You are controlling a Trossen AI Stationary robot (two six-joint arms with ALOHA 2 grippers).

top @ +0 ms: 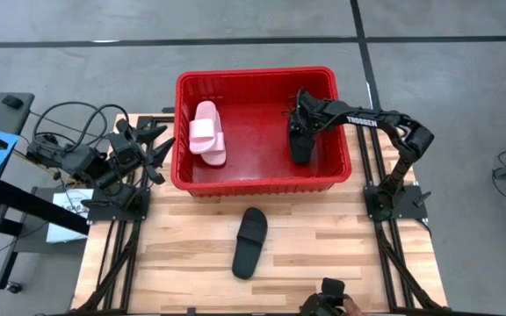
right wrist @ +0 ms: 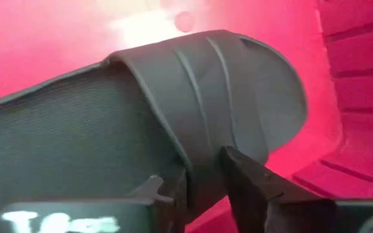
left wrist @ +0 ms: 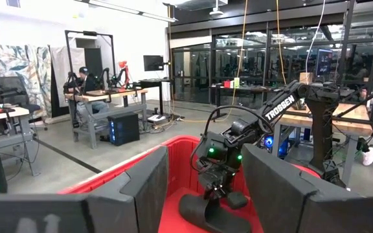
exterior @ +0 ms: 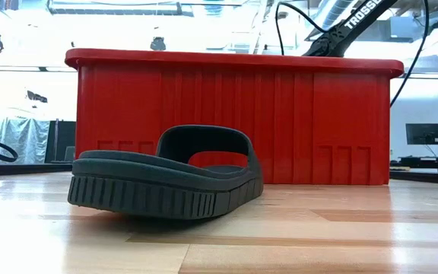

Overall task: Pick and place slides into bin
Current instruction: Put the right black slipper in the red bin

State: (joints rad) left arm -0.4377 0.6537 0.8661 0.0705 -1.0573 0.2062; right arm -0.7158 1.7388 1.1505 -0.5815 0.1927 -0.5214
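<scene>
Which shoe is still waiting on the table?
Find the big red bin on the wooden table. In front of it lies one black sandal, alone on the wood. The other black sandal and the two pink sandals are inside the bin.

White letters spelling TROSSEN run along the right arm (top: 361,121), also readable in the left wrist view (left wrist: 280,107) and partly in the low view.
</scene>
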